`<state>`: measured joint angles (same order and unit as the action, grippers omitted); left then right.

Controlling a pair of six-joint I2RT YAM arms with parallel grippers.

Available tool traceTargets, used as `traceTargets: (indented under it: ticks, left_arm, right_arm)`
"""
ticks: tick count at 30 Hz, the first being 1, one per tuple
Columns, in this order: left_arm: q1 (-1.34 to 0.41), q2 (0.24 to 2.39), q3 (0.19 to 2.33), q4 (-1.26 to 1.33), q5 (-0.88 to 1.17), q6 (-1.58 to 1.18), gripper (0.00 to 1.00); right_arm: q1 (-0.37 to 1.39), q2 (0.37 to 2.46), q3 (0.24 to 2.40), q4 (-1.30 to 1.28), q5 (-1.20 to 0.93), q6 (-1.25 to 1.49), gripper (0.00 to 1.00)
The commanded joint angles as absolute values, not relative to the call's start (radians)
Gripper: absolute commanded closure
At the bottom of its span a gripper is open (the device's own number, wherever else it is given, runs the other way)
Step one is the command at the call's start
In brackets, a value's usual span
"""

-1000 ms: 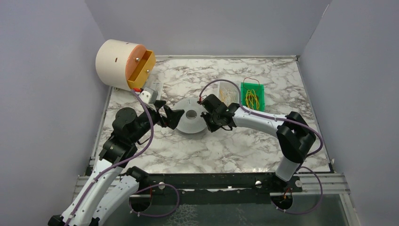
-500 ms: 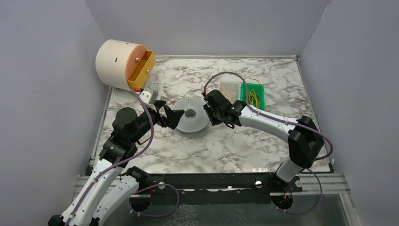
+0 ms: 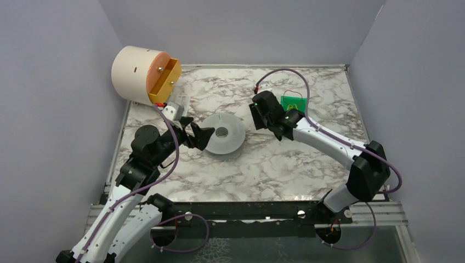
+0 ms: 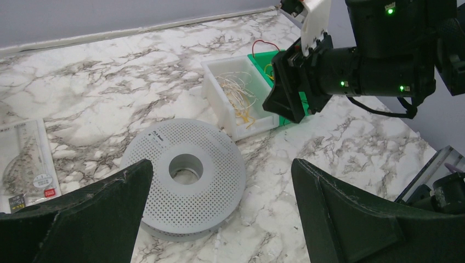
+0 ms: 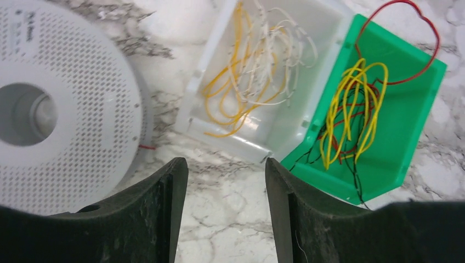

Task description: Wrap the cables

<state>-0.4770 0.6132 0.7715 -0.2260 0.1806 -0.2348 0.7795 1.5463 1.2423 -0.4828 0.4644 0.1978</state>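
**Both hands open, wires waiting in the bins**

You are holding the right hand (image 5: 225,171) above the counter (image 3: 274,164), just short of two small bins. Its fingers are parted and nothing is between them. The left hand (image 4: 222,167) is gaping wide and empty too, hanging over the grey perforated disc (image 4: 186,175) that is lying flat on the counter.

The cables (image 5: 351,109) are sitting in the green bin (image 5: 419,142). They are a loose tangle of yellow loops with darker red and black strands threading through. One red loop (image 5: 422,30) is arching over the far rim. The white bin (image 5: 227,130), set right against the green one, is holding paler strands (image 5: 274,49) mixed with yellow.

By the look of it, you are dealing with very thin, limp, nearly weightless wire. It will be sagging and springing rather than keeping a shape, and one strand will likely be dragging its neighbours along. The smooth coating may be slipping through a loose pinch. You are probably best aiming at the top of a yellow loop where it is standing clear of the tangle. Close fully across it near the fingertips and lift slowly. The bins look light and may be shifting if a finger is nudging a wall.
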Motion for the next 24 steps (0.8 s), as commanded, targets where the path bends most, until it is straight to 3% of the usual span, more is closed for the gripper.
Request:
traceTargets:
  ticks: [1, 16, 24]
  left_arm:
    - [-0.471, 0.6, 0.766, -0.221, 0.157, -0.229, 0.01]
    - [-0.471, 0.594, 0.766, -0.224, 0.154, -0.229, 0.01]
    - [-0.471, 0.594, 0.766, -0.225, 0.156, -0.229, 0.01]
  right_arm:
    - [0.676, 1.545, 1.26, -0.433, 0.5, 0.229, 0.41]
    - [0.488, 1.706, 1.262, -0.336, 0.386, 0.371, 0.38]
    - [0.459, 1.726, 1.223, -0.296, 0.403, 0.375, 0.44]
